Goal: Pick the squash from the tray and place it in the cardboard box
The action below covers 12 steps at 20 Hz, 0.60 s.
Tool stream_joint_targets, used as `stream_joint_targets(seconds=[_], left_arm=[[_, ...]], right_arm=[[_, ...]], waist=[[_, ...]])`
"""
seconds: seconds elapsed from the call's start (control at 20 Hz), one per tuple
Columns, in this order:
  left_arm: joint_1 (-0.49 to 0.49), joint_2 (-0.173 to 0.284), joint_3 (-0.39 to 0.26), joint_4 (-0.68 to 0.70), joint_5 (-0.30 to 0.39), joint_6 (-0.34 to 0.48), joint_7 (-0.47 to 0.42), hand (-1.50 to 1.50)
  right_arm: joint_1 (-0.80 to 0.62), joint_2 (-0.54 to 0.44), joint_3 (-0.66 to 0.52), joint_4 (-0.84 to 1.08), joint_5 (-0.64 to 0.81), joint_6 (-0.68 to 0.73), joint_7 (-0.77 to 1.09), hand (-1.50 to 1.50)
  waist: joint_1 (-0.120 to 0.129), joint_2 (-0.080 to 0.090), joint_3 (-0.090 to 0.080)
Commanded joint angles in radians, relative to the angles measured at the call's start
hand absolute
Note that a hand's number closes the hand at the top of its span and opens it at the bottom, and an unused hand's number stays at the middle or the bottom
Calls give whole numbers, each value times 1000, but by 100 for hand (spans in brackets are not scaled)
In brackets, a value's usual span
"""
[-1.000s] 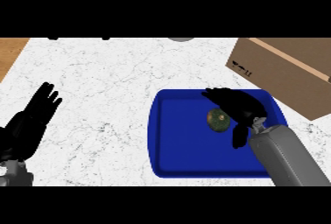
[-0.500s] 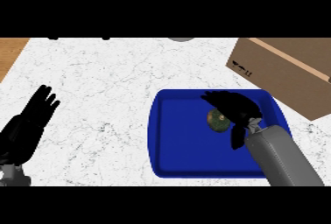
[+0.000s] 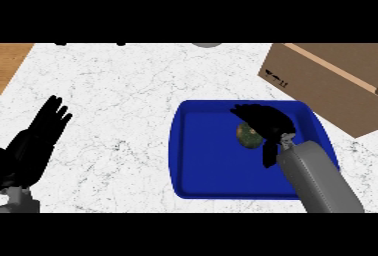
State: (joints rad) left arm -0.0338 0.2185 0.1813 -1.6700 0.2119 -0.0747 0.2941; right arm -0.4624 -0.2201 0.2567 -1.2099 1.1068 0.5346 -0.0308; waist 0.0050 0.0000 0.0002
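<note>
The squash (image 3: 248,135) lies in the blue tray (image 3: 214,170), right of its middle. The right hand (image 3: 264,120) arches over it, fingers curled round its upper right side. The cardboard box (image 3: 332,80) stands beyond the tray's right corner. The left hand (image 3: 37,140) rests open at the left, fingers straight

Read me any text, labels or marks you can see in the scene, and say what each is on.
No readable words or numbers.
Cardboard box: small black printed symbols on its side, like handling marks, too small to read.
Blue tray, squash, counter: no markings.
</note>
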Motion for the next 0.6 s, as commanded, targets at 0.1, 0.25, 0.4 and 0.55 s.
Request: stream_joint_targets(seconds=[0.1, 0.25, 0.4, 0.55], left_arm=[[-12, 5, 32, 18, 26, -31, -11, 0], [0, 14, 56, 41, 23, -45, -44, 0], [59, 14, 56, -9, 27, -73, -37, 0], [-22, 20, 51, 0, 25, -47, 35, 0]], right_arm=[[-33, 33, -10, 89, 30, -105, -81, 150], [-32, 2, -18, 43, 20, -73, -138, 150], [-36, 31, -18, 110, 61, -144, -145, 150], [0, 22, -12, 3, 62, -82, -148, 150]], waist=[[2, 1, 0], [0, 0, 0], [3, 0, 0], [-3, -1, 0]])
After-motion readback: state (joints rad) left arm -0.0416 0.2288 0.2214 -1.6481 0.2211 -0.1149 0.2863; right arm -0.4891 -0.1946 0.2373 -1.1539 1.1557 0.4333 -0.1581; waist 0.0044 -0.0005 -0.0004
